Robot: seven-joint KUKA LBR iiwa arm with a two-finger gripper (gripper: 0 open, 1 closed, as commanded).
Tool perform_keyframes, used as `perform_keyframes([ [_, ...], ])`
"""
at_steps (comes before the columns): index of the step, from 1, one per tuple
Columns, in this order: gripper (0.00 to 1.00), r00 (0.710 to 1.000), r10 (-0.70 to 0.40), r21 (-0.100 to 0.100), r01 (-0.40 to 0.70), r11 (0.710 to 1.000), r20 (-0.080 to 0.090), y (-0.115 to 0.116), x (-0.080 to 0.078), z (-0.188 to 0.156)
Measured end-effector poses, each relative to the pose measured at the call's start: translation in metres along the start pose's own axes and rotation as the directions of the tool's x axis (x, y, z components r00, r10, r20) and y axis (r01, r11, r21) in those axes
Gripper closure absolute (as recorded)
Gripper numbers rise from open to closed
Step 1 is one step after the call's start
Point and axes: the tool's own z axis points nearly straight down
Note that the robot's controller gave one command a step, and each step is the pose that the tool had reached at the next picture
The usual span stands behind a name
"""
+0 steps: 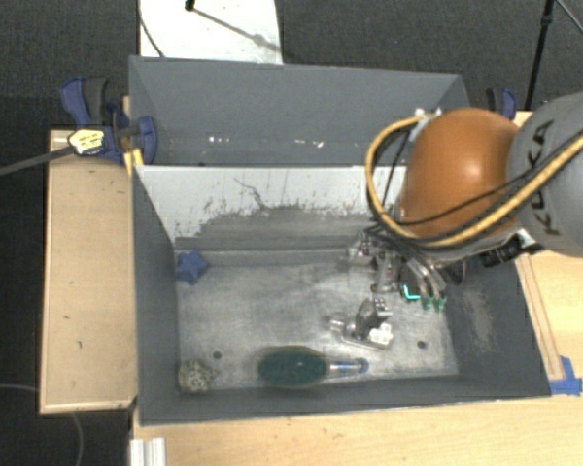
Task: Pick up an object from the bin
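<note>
The claw hangs low over the floor of the bin, to the view's right of the middle. Whether it is spread or pressed together cannot be told. The step looks like the reach. Nearest lies a dark green oval brush against the front wall, its long axis along that wall and its blue handle pointing to the view's right. Picking it would likely call for a shift forward and to the view's left.
</note>
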Motion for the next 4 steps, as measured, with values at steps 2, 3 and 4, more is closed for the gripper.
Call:
perform_keyframes([
  [2, 1.00, 0.993, -0.121, 0.001, 0.121, 0.993, 0.014, -0.026, 0.024, 0.124],
  [3, 1.00, 0.994, -0.104, 0.002, 0.104, 0.995, 0.014, -0.027, 0.018, 0.025],
  [4, 1.00, 0.971, -0.240, 0.003, 0.240, 0.971, 0.015, -0.014, 0.015, -0.055],
])
